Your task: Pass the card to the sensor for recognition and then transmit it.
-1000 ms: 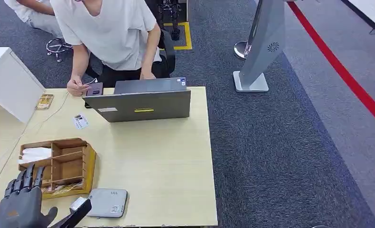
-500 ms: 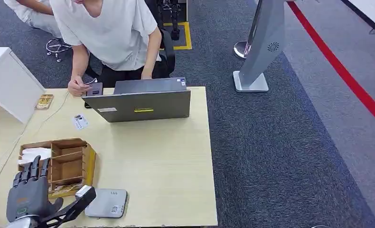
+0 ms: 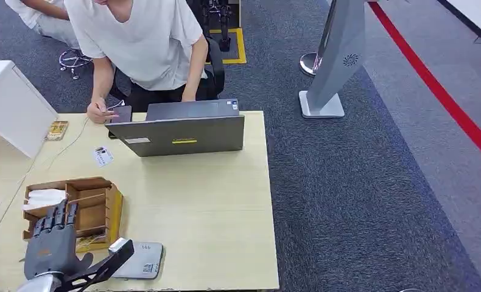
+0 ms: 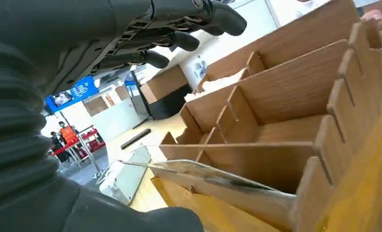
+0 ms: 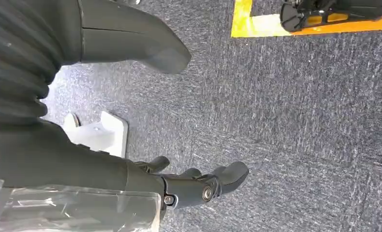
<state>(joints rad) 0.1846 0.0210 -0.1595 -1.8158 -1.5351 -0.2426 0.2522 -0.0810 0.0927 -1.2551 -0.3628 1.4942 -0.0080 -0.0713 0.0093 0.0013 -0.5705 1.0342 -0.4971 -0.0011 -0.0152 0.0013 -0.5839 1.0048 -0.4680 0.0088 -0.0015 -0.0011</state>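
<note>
A wooden organizer [image 3: 98, 201] with several slots stands at the table's near left. A card in a clear sleeve [image 4: 203, 171] lies in its nearest slot [image 3: 91, 241]. My left hand [image 3: 50, 242] hovers over the organizer's near side with fingers spread and nothing in it. In the left wrist view its fingers [image 4: 174, 36] reach above the slots while the thumb [image 4: 131, 217] stays below the card. The black wrist-camera mount sticks out over the flat grey sensor [image 3: 145, 260] beside the organizer. My right hand [image 5: 194, 186] hangs over the carpet, holding nothing, fingers apart.
A grey laptop [image 3: 183, 131] stands at the table's far side. Behind it a person [image 3: 140, 42] in a white shirt leans in, one hand on a small device [image 3: 121, 114]. A white box [image 3: 10, 106] is far left, and a loose card [image 3: 103, 155] lies on the table.
My left hand has moved forward and to the right, from the table's near corner to over the organizer's near side. The person has barely moved.
</note>
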